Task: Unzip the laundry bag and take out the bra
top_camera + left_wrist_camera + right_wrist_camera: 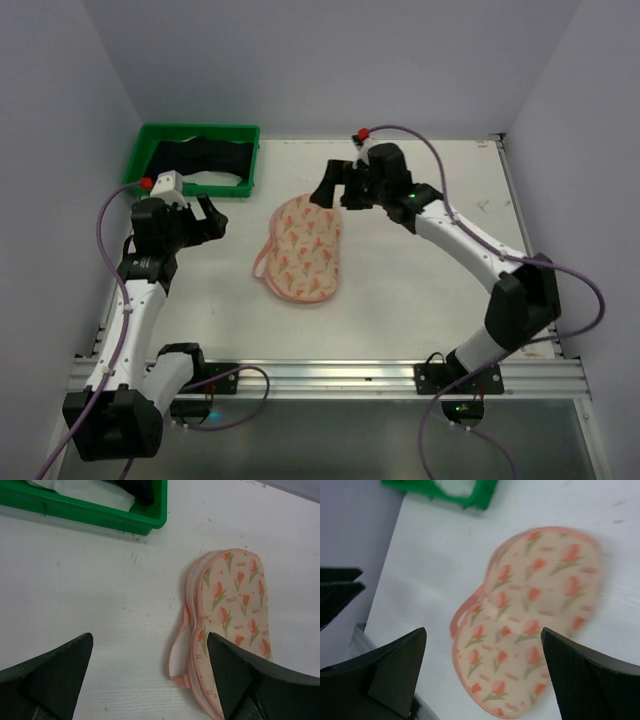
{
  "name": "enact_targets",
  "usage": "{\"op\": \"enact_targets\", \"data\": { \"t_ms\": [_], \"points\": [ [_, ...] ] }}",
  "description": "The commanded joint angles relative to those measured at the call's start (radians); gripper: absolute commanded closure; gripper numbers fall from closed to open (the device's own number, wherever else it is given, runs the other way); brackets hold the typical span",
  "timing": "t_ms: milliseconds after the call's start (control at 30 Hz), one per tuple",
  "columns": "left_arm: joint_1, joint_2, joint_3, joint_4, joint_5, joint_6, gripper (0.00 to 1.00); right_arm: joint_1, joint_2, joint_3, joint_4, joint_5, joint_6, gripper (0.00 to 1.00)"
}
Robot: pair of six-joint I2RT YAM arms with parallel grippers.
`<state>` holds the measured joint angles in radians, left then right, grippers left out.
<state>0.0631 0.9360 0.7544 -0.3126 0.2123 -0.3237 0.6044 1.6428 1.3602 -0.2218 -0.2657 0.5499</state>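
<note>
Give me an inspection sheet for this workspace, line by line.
Surface: white table, a few small scuff marks.
Job's things: laundry bag lies flat mid-table and looks zipped shut, with a pink loop sticking out at its side. Bra: nothing seen for certain.
Clutter: green tray in the far left corner, holding a black cloth and a white sheet. Cannot tell what the cloth is.
Grippers: left gripper open and empty, left of the bag. Right gripper open and empty, above the bag.
Cables: a purple cable loops along each arm, clear of the bag.
Surroundings: plain pale walls; metal rail at the near edge.
</note>
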Motion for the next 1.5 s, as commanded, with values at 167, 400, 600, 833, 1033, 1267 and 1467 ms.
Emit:
{"op": "enact_targets", "data": {
  "t_ms": [167,400,600,833,1033,1267,1467],
  "points": [
    [0.001,-0.111,0.103,-0.146,-0.036,-0.046,0.00,-0.201,-0.490,-0.160,-0.269,0.443,-0.060,0.01],
    [0.001,-0.239,0.342,-0.348,-0.134,-0.032,0.00,-0.201,-0.803,-0.156,-0.456,0.625,-0.080,0.01],
    [0.000,-0.338,0.497,-0.456,-0.189,0.025,0.00,-0.201,-1.092,-0.210,-0.433,0.597,-0.120,0.01],
    [-0.014,-0.379,0.592,-0.510,-0.202,0.046,0.00,-0.201,-1.336,-0.285,-0.372,0.579,-0.179,0.01],
    [-0.031,-0.388,0.628,-0.530,-0.206,0.045,0.00,-0.201,-1.420,-0.288,-0.367,0.589,-0.232,0.01],
    [-0.031,-0.396,0.612,-0.526,-0.202,0.038,0.00,-0.201,-1.431,-0.303,-0.361,0.588,-0.245,0.01],
    [-0.031,-0.394,0.597,-0.520,-0.200,0.037,0.00,-0.201,-1.411,-0.319,-0.358,0.568,-0.234,0.01]
  ]
}}
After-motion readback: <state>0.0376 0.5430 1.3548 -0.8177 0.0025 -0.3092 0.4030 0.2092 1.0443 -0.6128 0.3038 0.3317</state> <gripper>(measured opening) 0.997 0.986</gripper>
